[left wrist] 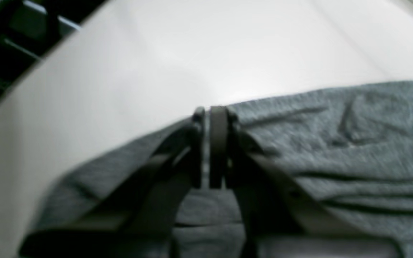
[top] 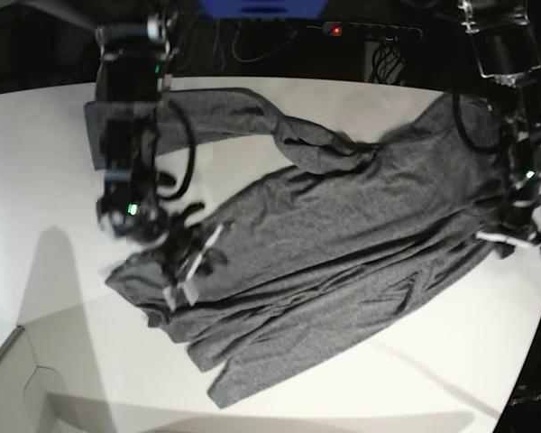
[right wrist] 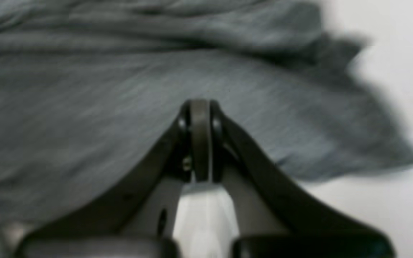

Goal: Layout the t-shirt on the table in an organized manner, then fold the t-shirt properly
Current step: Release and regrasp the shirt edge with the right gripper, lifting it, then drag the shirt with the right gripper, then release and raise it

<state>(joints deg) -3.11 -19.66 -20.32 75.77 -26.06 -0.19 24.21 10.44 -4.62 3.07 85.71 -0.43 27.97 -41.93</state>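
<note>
Both claws are shut and empty above the t-shirt (top: pixel 343 225)

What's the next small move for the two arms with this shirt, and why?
Probably move the two grippers to new grasp spots on the t-shirt. The left gripper looks shut on nothing, above the fabric, and the right gripper looks shut too, seemingly empty. The shirt lies skewed and wrinkled across the table, one sleeve trailing to the far side, so it needs spreading flat before folding.
</note>
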